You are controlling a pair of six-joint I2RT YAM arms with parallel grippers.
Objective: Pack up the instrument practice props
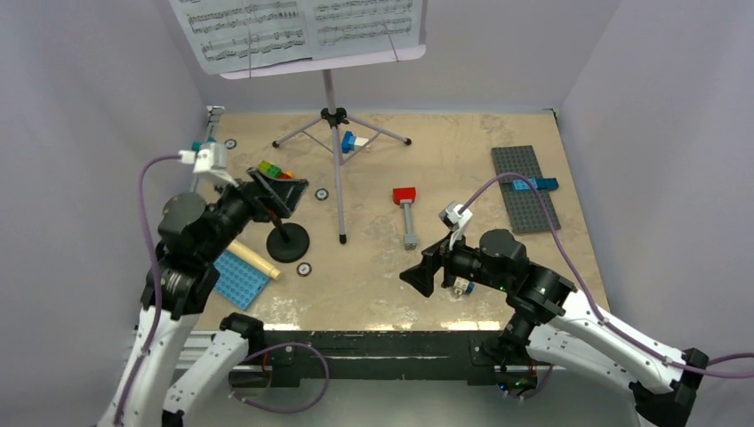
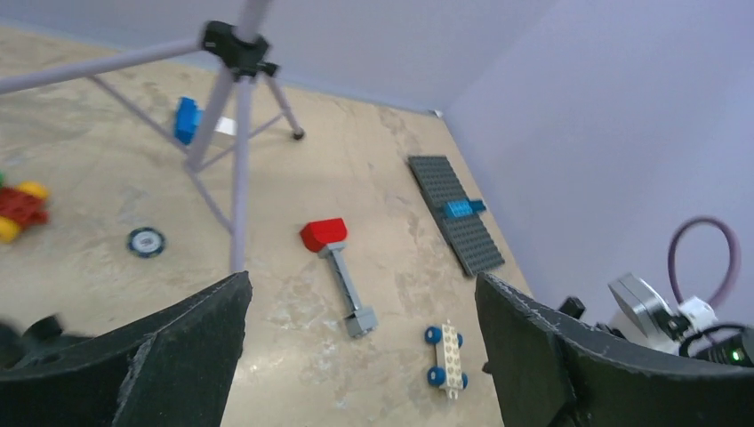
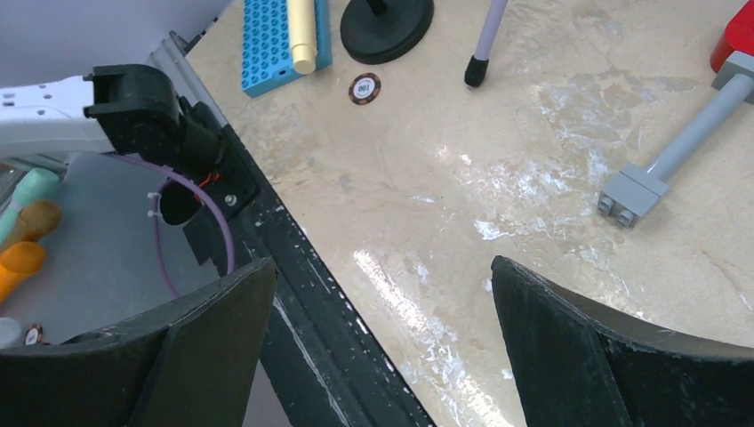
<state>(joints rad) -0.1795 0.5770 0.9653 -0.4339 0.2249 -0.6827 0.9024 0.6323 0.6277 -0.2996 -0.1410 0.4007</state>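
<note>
The lilac tripod music stand (image 1: 333,116) stands at the back centre, with white sheet-music pages (image 1: 302,27) on its desk. Its hub (image 2: 236,49) and legs show in the left wrist view. The black round-base mic stand (image 1: 287,242) stands left of centre; its base also shows in the right wrist view (image 3: 387,27). The cream-yellow recorder lies partly on a blue studded plate (image 1: 238,277) and also shows in the right wrist view (image 3: 302,31). My left gripper (image 1: 276,191) (image 2: 362,285) is open and empty, beside the mic stand's top. My right gripper (image 1: 422,271) (image 3: 382,267) is open and empty over the table's near edge.
A red-and-grey brick piece (image 1: 406,213) lies at the centre. A grey studded plate (image 1: 526,189) with a blue brick lies at the right. Coloured bricks (image 1: 271,169) and round tokens (image 1: 303,269) lie at the left. A white wheeled brick (image 2: 445,356) sits by the right arm.
</note>
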